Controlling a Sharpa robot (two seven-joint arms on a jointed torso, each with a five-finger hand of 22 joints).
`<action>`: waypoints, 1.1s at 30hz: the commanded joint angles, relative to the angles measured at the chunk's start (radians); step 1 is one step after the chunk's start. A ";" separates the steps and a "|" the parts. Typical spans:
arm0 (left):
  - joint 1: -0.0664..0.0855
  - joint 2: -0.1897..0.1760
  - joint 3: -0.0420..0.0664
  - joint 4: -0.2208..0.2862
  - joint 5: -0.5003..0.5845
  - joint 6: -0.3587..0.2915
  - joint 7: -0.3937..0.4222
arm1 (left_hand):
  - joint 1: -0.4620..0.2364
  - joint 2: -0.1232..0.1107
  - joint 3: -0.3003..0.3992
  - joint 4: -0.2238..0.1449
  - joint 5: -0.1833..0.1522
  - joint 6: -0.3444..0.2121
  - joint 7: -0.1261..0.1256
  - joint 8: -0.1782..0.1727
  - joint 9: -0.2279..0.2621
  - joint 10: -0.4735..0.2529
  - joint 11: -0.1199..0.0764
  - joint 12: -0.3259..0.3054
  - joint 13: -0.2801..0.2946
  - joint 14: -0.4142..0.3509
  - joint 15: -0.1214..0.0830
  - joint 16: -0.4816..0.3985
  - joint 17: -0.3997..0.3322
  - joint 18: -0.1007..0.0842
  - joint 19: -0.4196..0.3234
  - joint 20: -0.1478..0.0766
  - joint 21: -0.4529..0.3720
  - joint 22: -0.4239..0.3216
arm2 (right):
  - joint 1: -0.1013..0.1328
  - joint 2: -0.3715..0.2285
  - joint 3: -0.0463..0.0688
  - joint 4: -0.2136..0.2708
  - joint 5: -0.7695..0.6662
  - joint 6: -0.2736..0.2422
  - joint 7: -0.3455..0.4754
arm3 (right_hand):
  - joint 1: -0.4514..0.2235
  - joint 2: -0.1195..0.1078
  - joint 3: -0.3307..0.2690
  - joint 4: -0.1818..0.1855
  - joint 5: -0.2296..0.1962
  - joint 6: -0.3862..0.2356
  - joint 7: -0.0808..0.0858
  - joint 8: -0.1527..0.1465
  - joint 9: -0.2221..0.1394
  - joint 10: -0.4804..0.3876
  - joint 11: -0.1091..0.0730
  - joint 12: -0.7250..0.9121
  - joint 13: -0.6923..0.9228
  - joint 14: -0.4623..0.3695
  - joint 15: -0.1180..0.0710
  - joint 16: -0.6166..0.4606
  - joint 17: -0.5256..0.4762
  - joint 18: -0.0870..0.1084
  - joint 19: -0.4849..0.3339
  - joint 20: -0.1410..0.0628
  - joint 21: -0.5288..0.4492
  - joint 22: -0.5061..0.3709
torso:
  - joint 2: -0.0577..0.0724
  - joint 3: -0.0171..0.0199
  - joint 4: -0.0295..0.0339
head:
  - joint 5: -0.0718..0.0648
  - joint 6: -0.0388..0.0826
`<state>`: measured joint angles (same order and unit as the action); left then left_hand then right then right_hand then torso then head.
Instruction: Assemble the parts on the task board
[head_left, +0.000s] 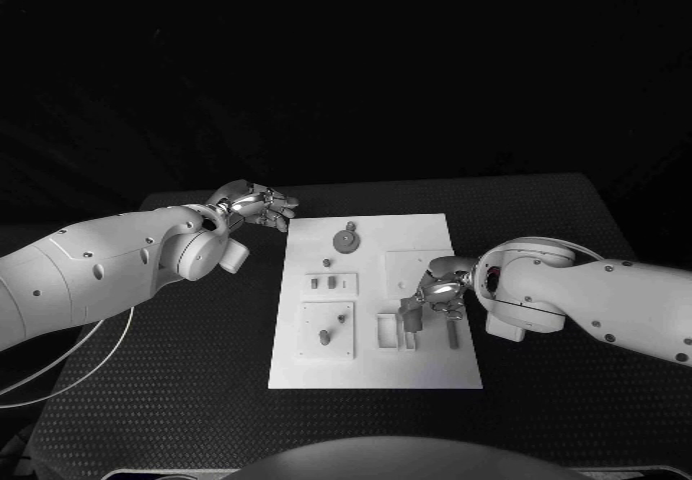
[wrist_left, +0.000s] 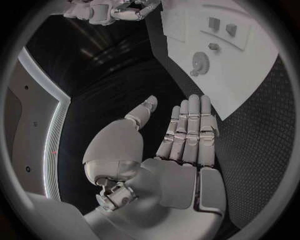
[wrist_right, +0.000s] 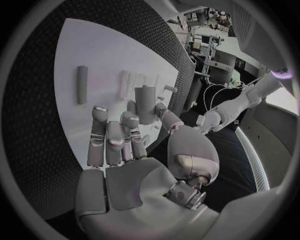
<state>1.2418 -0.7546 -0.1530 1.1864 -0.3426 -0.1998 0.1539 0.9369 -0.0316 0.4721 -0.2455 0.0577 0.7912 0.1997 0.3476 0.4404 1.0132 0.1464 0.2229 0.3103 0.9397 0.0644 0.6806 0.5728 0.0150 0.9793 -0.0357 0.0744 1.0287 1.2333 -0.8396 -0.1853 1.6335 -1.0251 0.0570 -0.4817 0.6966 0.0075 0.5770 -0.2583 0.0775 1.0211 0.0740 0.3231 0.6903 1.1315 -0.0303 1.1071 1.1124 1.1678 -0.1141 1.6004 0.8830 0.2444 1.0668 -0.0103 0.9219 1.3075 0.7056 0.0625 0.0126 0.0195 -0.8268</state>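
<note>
Task board (head_left: 433, 365), head view: white plate at table centre. Right hand (head_left: 437, 291) is seen over its right half, holding a grey cylinder part (head_left: 413, 316); left hand (head_left: 257, 207) off its upper-left corner.
Left wrist view: fingers (wrist_left: 190, 131) extended, empty.
Right wrist view: cylinder (wrist_right: 145, 104) pinched above the board.

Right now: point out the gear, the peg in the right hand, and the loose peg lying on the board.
gear (head_left: 345, 240), head view, centre of its disc.
peg in the right hand (wrist_right: 145, 102), right wrist view, middle of its shaft.
loose peg (wrist_right: 82, 84), right wrist view, middle of its length.
</note>
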 joint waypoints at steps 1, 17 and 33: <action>0.001 0.003 0.001 0.003 0.005 0.011 0.007 | -0.008 -0.002 -0.001 0.007 -0.001 -0.005 -0.001 0.000 -0.002 -0.006 0.002 -0.005 0.002 0.007 0.000 -0.003 0.001 0.005 0.004 0.000 -0.005 -0.002 | -0.001 0.029 -0.014 -0.020 0.065 0.010 -0.014 | 0.006 0.022 0.014 -0.001 0.002 0.013 0.005 0.000 0.006 0.006 0.000 0.004 -0.002 0.021 -0.014 -0.005 -0.001 0.017 0.007 0.002 0.002 0.015 | 0.002 -0.0018 -0.0005 | 0.001 -0.001; 0.001 0.006 0.001 0.002 0.005 0.014 0.007 | -0.008 -0.001 0.000 0.007 -0.001 -0.006 -0.001 0.000 -0.002 -0.007 0.002 -0.006 0.002 0.006 0.000 -0.004 0.002 0.005 0.004 0.000 -0.005 -0.002 | -0.001 0.087 -0.040 -0.046 0.084 -0.011 -0.018 | -0.029 0.027 0.018 0.015 0.002 0.024 0.001 -0.001 0.007 0.008 -0.003 0.004 -0.001 0.020 -0.015 -0.007 0.004 0.017 0.004 0.003 0.000 0.016 | 0.001 0.0009 -0.0009 | 0.003 -0.013; 0.001 0.006 0.001 0.001 0.005 0.016 0.007 | -0.008 -0.001 -0.001 0.007 -0.001 -0.006 -0.001 0.000 -0.002 -0.007 0.002 -0.006 0.002 0.006 0.000 -0.005 0.003 0.005 0.004 0.001 -0.005 -0.002 | -0.029 0.111 -0.043 -0.076 0.078 -0.011 -0.018 | -0.034 0.025 0.019 0.017 0.002 0.024 0.002 -0.003 0.007 0.008 -0.003 0.003 -0.001 0.018 -0.016 -0.008 0.003 0.017 0.003 0.003 0.000 0.016 | 0.001 0.0044 0.0002 | 0.010 -0.023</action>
<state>1.2420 -0.7493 -0.1528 1.1858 -0.3422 -0.1964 0.1533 0.9369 -0.0316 0.4721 -0.2455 0.0577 0.7912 0.1997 0.3476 0.4397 1.0132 0.1464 0.2229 0.3110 0.9397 0.0644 0.6806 0.5746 0.0150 0.9793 -0.0357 0.0744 1.0280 1.2080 -0.7295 -0.2266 1.5587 -0.9467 0.0405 -0.4998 0.6719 0.0309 0.5912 -0.2435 0.0778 1.0316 0.0703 0.3228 0.6985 1.1403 -0.0285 1.1071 1.1126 1.1762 -0.1158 1.5969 0.8873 0.2471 1.0703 -0.0069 0.9219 1.3074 0.7060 0.0666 0.0127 0.0278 -0.8472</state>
